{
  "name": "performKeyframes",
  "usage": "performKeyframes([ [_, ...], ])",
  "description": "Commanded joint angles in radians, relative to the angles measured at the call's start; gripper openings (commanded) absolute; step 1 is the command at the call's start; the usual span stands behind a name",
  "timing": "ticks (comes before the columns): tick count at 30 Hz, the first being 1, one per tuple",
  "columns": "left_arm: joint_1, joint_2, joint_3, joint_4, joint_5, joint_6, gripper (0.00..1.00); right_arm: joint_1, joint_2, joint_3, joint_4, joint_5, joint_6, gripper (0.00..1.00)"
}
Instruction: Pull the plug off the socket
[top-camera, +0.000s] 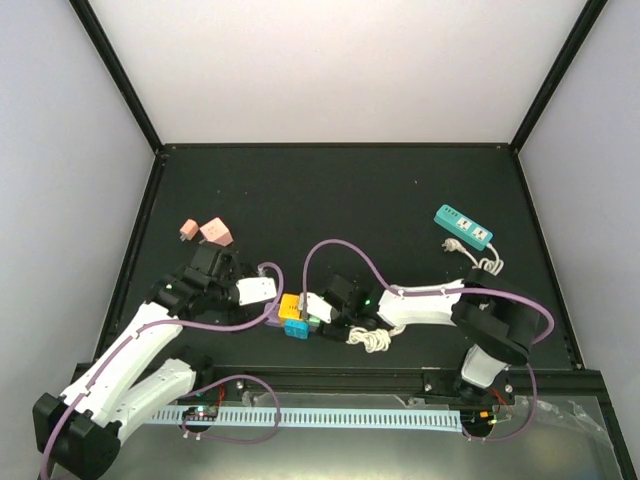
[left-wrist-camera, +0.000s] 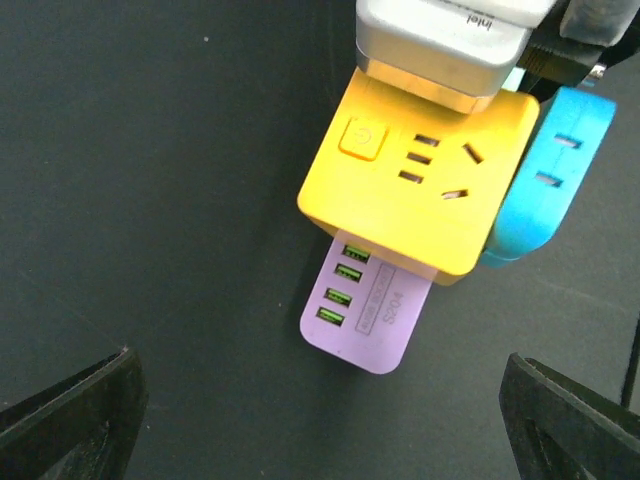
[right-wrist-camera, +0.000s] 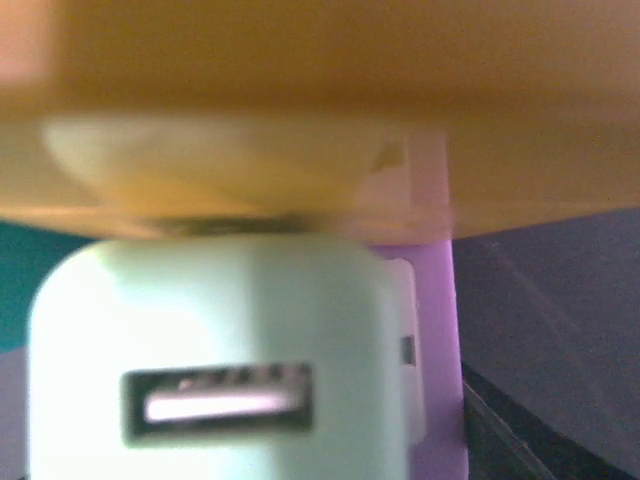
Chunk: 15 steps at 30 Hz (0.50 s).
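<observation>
A yellow socket cube (left-wrist-camera: 420, 190) with a purple USB block (left-wrist-camera: 365, 315) and a blue block (left-wrist-camera: 545, 185) joined to it lies on the black table; it also shows in the top view (top-camera: 290, 306). A pale green plug (left-wrist-camera: 445, 40) is plugged into the cube's far side. In the right wrist view the plug (right-wrist-camera: 220, 370) fills the frame beneath the yellow cube (right-wrist-camera: 300, 100). My right gripper (top-camera: 328, 304) is closed around the plug. My left gripper (left-wrist-camera: 320, 420) is wide open just short of the purple block, touching nothing; it also shows in the top view (top-camera: 270, 295).
Two pink adapters (top-camera: 205, 231) lie at the back left. A teal power strip (top-camera: 463, 227) with a white cord lies at the back right. A coiled white cord (top-camera: 370, 340) lies by the right arm. Purple cables loop over both arms.
</observation>
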Motion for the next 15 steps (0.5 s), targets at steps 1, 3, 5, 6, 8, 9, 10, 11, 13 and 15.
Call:
performKeyframes([
  [1, -0.008, 0.014, 0.031, 0.082, 0.015, -0.092, 0.99, -0.053, 0.024, 0.029, 0.096, 0.054, 0.048, 0.56],
  [3, -0.008, 0.028, 0.035, 0.112, 0.000, -0.130, 0.99, -0.083, 0.038, 0.038, 0.103, 0.045, 0.072, 0.55],
  [5, -0.006, 0.050, 0.045, 0.152, -0.021, -0.175, 0.99, -0.120, 0.055, 0.051, 0.113, 0.031, 0.099, 0.51],
  [6, -0.006, 0.064, 0.051, 0.169, -0.028, -0.199, 0.99, -0.143, 0.065, 0.059, 0.113, 0.028, 0.116, 0.50],
  [8, -0.006, 0.094, 0.068, 0.196, -0.034, -0.240, 0.99, -0.188, 0.092, 0.078, 0.113, 0.024, 0.151, 0.49],
  [9, -0.006, 0.109, 0.076, 0.209, -0.035, -0.262, 0.99, -0.208, 0.105, 0.088, 0.111, 0.026, 0.166, 0.48],
  [10, -0.006, 0.123, 0.083, 0.226, -0.037, -0.280, 0.99, -0.229, 0.117, 0.095, 0.109, 0.028, 0.181, 0.48],
  [11, -0.006, 0.136, 0.088, 0.241, -0.035, -0.301, 0.99, -0.244, 0.126, 0.100, 0.107, 0.032, 0.191, 0.47],
  [13, -0.007, 0.156, 0.089, 0.285, -0.021, -0.328, 0.99, -0.259, 0.136, 0.096, 0.119, 0.059, 0.198, 0.44],
  [15, -0.009, 0.167, 0.074, 0.359, -0.012, -0.373, 0.99, -0.260, 0.138, 0.083, 0.138, 0.083, 0.202, 0.40],
])
